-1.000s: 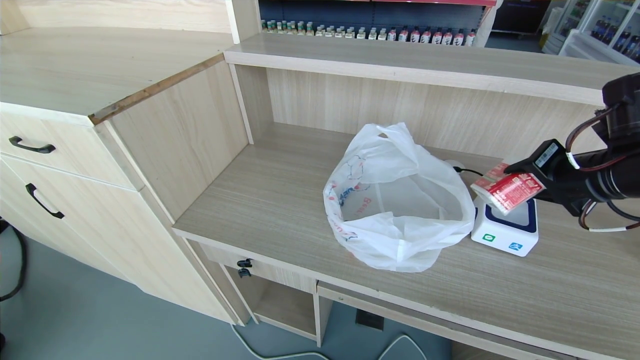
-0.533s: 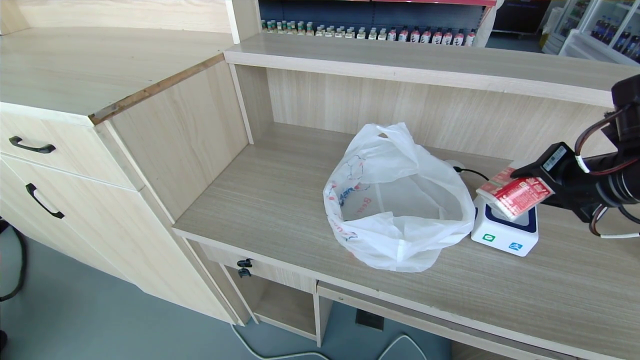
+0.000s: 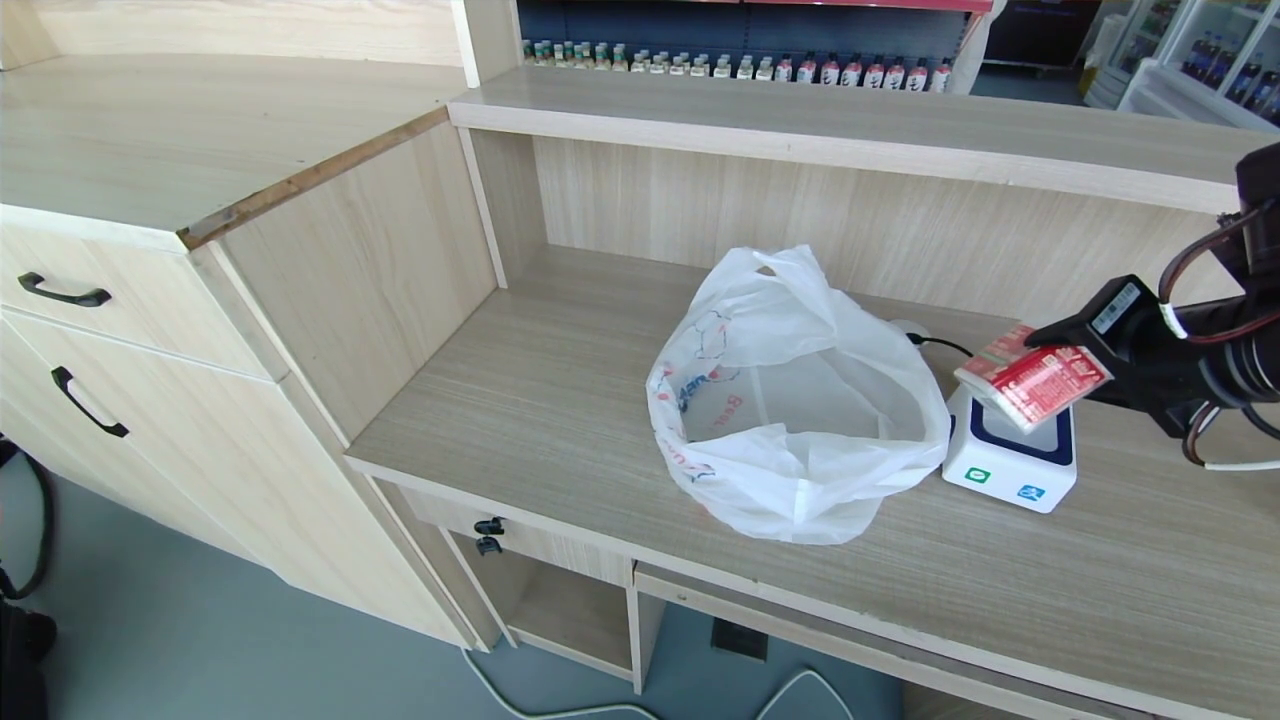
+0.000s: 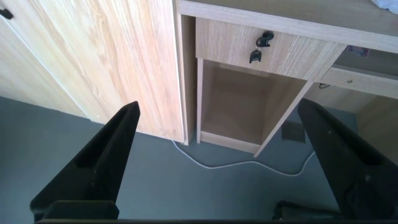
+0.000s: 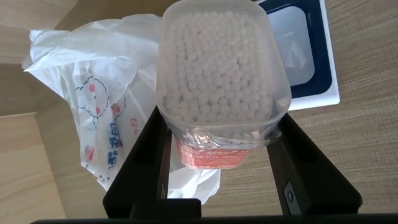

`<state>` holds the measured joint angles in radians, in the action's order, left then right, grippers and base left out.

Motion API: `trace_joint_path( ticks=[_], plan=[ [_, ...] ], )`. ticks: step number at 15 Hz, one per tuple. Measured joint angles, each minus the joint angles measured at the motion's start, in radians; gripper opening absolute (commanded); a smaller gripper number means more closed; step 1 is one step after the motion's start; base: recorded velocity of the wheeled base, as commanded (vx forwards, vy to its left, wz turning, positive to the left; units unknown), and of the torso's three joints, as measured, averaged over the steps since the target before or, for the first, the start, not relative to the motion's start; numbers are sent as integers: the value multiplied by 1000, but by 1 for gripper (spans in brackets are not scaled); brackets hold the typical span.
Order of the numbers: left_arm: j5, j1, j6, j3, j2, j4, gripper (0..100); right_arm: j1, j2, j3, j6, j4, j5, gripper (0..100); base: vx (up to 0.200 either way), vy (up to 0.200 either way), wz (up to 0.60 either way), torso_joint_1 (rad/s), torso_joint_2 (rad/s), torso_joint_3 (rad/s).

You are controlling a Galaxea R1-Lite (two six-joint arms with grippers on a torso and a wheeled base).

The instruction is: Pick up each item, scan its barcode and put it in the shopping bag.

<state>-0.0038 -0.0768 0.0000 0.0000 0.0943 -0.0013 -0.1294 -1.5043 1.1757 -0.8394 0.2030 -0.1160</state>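
Right end effector pinches cotton swab box by its sides, held tilted over scanner window, likely for barcode read. Shopping bag gapes at scanner's 9 o'clock. Left end effector spread, idle.

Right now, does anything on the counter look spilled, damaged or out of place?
Only the left cabinet top's edge: a brown, rough strip, as if its trim is missing. The shopping bag stands open, scanner flat beside it.

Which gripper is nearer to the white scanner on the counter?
Right. The right gripper holds the swab box above the scanner; the left gripper hangs open below the counter, over the floor.
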Motion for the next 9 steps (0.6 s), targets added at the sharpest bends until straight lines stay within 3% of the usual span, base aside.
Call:
trace_joint_path(
  ticks=[9],
  plan=[
    [0,0,0,0,0,0,100,-40,7,-1,92,-71,-21,0,0,0,0,0,0,0]
  ],
)
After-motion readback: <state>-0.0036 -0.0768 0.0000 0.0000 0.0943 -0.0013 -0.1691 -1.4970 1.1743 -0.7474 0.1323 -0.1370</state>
